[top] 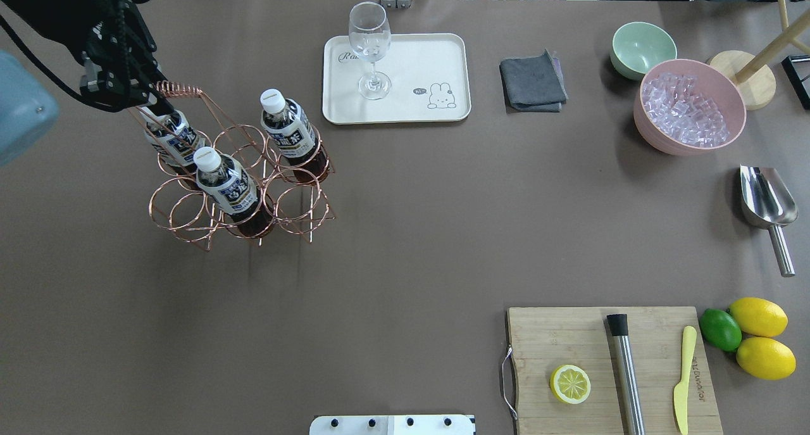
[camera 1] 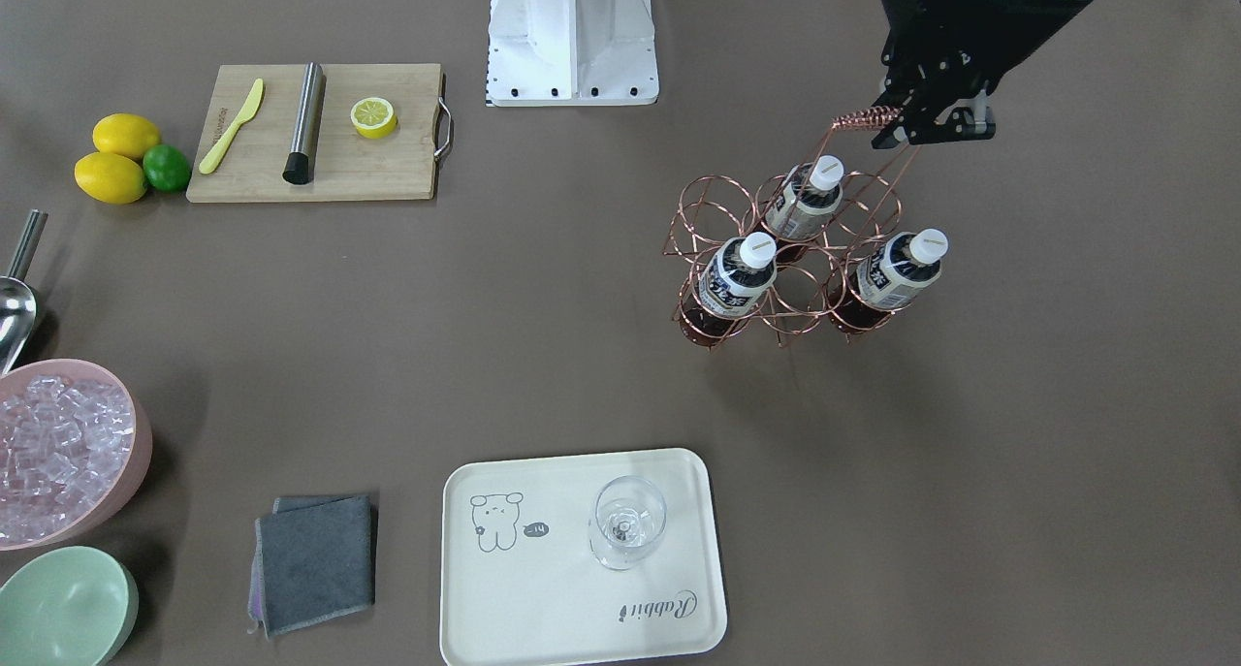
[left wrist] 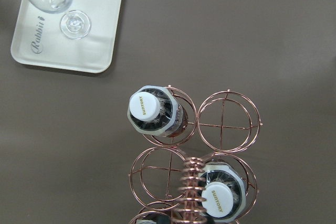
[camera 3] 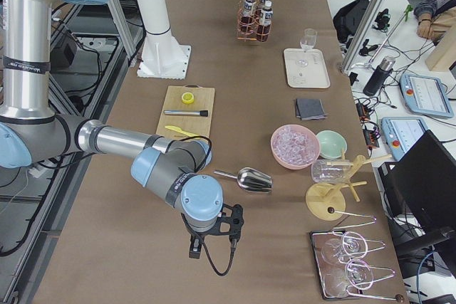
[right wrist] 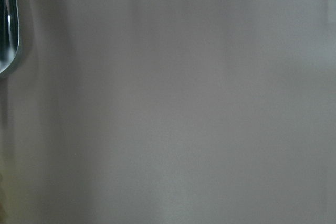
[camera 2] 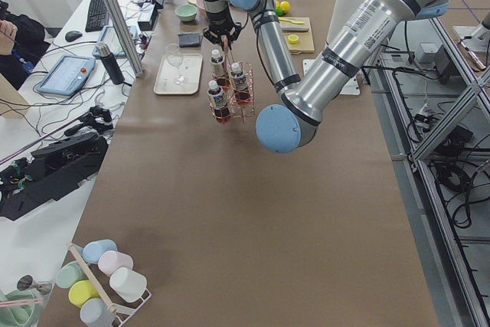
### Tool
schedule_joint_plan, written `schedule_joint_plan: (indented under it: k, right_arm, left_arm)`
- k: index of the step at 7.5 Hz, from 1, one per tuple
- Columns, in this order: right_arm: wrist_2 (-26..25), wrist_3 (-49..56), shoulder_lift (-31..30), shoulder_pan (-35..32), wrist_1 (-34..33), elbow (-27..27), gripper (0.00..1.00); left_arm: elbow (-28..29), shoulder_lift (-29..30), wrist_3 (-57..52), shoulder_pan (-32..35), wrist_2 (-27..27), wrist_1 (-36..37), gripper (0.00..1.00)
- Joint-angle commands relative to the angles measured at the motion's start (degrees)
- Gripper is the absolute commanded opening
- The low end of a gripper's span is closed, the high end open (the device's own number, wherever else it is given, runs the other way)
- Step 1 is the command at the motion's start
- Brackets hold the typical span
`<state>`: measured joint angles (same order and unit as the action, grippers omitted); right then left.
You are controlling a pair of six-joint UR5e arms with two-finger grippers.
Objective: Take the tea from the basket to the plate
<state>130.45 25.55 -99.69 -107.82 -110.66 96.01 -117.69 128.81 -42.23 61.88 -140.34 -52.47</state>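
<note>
Three tea bottles stand upright in the wire basket – two in the end rings of the row farther from the robot, one in the middle ring of the nearer row. The other three rings are bare. The basket hangs over the robot's left side of the table, well apart from the cream tray, which holds only a wine glass. The left gripper clamps the basket's twisted handle. The right gripper hangs near a metal scoop; its fingers are wide open.
</note>
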Motion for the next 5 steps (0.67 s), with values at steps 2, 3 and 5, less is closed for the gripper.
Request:
schedule_joint_plan:
  k: [2, 3, 5]
  right_arm:
    - [-1.68, 0.46, -2.61, -0.02, 0.35, 1.02, 1.0]
    - [-1.34, -0.06, -2.52, 0.06, 0.35, 1.36, 1.0]
    - [0.84, -1.98, -2.52, 1.72, -0.52, 6.27, 1.0]
  left_arm:
    - [0.97, 4.24, 6.07, -5.54, -0.11, -0.88, 0.0]
    - [1.05, 5.3, 7.5, -6.5, -0.11, -0.88, 0.0]
    - [1.06, 5.66, 14.33, -9.39, -0.03, -4.81, 0.0]
